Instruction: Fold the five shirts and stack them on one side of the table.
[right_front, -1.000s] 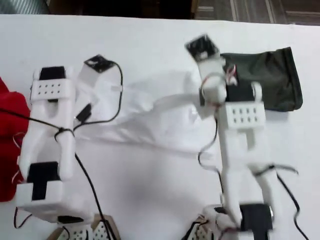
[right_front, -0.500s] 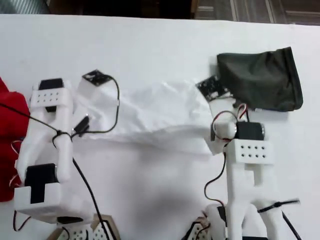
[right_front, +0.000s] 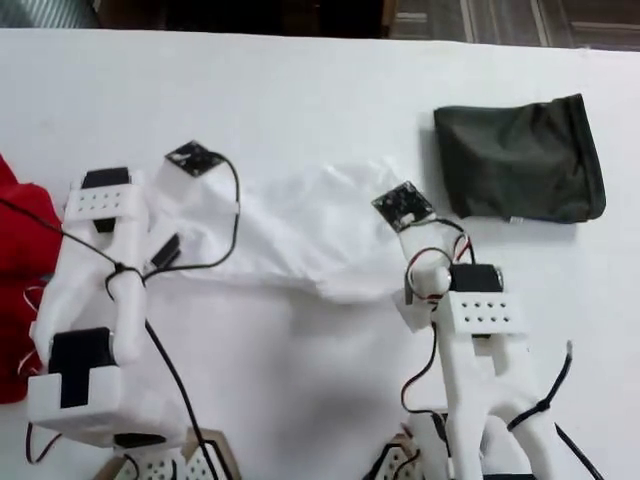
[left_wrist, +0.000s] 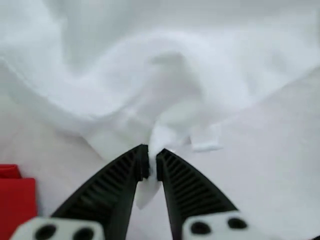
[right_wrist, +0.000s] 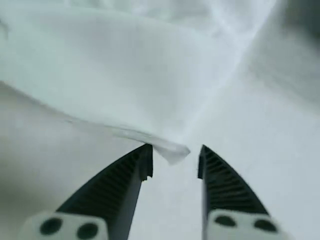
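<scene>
This is looking like a robotics lab bench: the left arm (right_front: 95, 260) and right arm (right_front: 480, 340), white plastic with bare cables (right_front: 170, 360) trailing, are standing side by side on a plain white worktop (right_front: 300, 80), with a dim room (right_front: 250, 14) lying beyond.

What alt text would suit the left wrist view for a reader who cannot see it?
The left tool is pinched shut on a fold of the rumpled white shirt, which spreads away over the white table. A piece of red cloth lies near the tool.
</scene>
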